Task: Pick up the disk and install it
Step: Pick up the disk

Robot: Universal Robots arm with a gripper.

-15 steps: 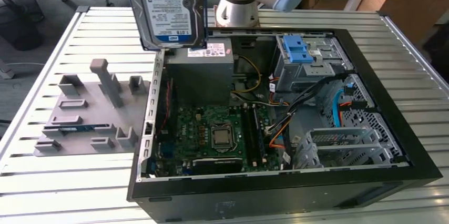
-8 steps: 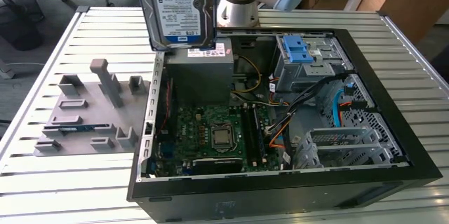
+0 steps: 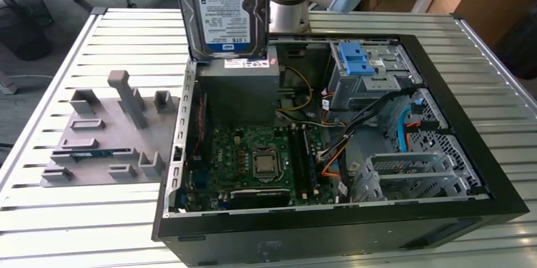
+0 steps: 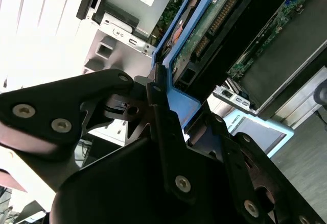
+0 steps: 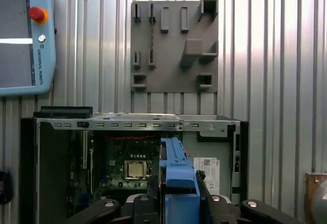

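Exterior view, upper centre of the frame: the disk hangs upright, label toward the camera, over the grey power supply box of the open computer case. In the first wrist view the gripper pinches its blue carrier frame from both sides.

An open black computer case lies on a slatted metal table, motherboard, power supply box and blue-latched drive cage exposed. On the exterior view's left, beside it, sits a grey fixture plate. The first wrist view shows a teach pendant on the table
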